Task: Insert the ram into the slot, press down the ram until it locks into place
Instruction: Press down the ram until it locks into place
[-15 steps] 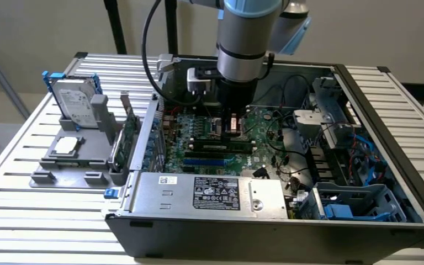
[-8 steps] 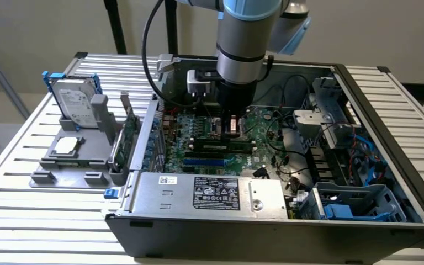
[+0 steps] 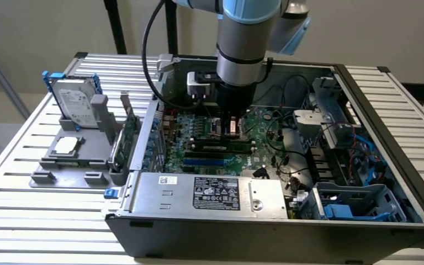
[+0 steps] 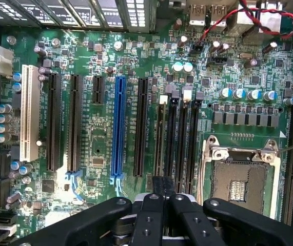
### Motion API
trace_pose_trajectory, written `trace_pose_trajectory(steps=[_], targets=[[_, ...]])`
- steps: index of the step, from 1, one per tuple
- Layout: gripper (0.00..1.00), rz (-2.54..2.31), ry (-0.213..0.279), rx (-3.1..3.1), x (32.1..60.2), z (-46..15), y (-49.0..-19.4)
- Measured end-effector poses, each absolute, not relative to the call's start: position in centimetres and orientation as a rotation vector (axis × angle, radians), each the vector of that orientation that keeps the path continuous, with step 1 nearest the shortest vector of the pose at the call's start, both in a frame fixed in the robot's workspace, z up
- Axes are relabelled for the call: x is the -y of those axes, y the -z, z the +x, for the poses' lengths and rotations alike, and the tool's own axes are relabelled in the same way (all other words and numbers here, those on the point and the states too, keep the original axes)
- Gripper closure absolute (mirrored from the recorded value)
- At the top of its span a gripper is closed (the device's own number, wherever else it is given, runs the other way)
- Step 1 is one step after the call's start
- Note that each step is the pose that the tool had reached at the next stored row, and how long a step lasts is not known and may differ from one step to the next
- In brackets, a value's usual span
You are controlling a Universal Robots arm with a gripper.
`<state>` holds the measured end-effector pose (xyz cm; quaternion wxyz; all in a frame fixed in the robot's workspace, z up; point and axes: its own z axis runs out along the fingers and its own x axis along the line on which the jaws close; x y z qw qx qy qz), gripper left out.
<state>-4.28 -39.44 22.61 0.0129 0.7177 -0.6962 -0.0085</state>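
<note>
Where jaws meet — ram point(image 4: 160, 141) beneath

UR arm point(image 3: 243, 38): silver-grey round body w/ a light-blue joint cap up top, black band below it. Thick black cable point(image 3: 150, 49) loops down beside it. Small white box point(image 3: 199, 83) clamped at the wrist. Gripper point(image 4: 162, 197) all matte black, w/ jointed link bars point(image 4: 84, 223) and round screw heads point(image 4: 117, 202).
</note>
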Motion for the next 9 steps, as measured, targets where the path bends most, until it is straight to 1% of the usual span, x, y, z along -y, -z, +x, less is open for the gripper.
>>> trace_pose_trajectory(steps=[2,9], targets=[[0.89,2.238,0.028,2.171,39.4,-4.3,-22.9],[0.89,2.237,0.027,2.169,39.4,-4.3,-25.8]])
